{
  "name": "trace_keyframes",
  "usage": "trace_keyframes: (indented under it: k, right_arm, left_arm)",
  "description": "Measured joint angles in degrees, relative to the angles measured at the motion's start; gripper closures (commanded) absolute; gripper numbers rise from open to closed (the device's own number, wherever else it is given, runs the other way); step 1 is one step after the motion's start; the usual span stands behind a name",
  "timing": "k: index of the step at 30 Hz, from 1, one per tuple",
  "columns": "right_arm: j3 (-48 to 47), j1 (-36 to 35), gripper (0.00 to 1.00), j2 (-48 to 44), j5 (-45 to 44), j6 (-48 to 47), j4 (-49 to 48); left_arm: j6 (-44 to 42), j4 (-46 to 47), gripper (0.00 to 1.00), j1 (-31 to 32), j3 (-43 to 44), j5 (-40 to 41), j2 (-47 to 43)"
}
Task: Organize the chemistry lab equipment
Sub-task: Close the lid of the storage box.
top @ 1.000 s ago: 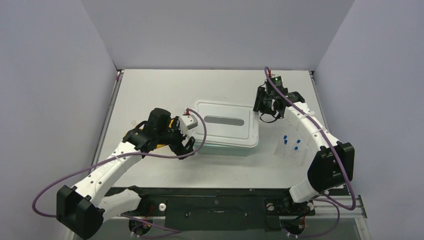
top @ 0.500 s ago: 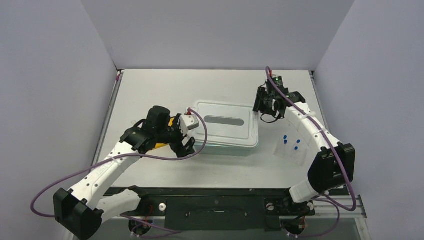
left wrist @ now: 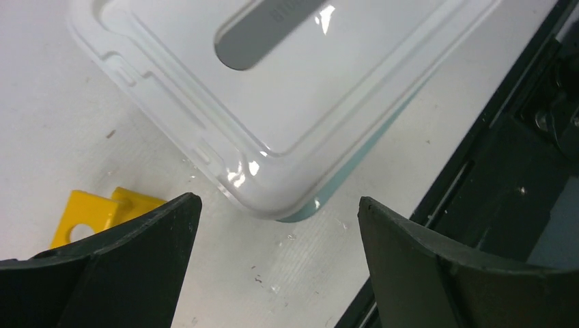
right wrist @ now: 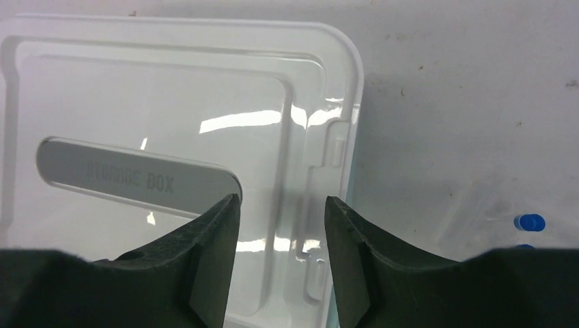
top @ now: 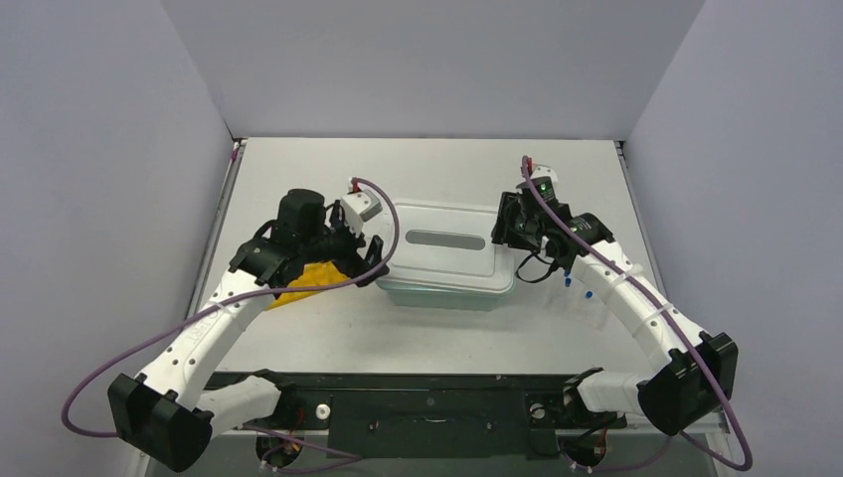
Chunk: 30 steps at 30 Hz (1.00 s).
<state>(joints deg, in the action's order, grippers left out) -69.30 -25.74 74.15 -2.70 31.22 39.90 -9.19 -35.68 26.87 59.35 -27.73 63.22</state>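
Yellow rack [top: 306, 273]; blue-capped vials [top: 567, 280], well apart

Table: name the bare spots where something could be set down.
Bare: the table strip behind the lid, and the strip in front of it. Crowded: left by the rack, right by the vials.

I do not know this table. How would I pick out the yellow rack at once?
Find the white lid covering the teal tub in the middle of the table. Just left of the tub, partly under the left arm, lies the yellow rack. It is the only yellow thing, with a round hole, whereas the blue-capped vials are right of the tub.
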Motion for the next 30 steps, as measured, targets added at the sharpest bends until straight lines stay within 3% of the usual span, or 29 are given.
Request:
trace_keyframes:
  k: [7,15,20,30]
  right_arm:
    - [7.7,-0.7,0.59,-3.1,-2.6,2.2,-0.3]
    - [9.3,-0.7,0.60,-5.4,-3.6,2.6,-0.6]
    - [9.3,-0.6,0.60,-5.4,-4.0,2.4,-0.6]
    - [9.3,0.0,0.60,-5.3,-4.0,2.0,-0.6]
  left_arm:
    - [6.8,5.9,0.27,-0.4,1.1,8.8,3.4]
    - [8.6,8.4,0.38,-0.3,-1.9,15.1,6.6]
    - [7.0,8.9,0.46,0.9,-2.5,15.5,6.7]
    - [4.1,8.5,0.47,2.0,-4.1,10.6,5.5]
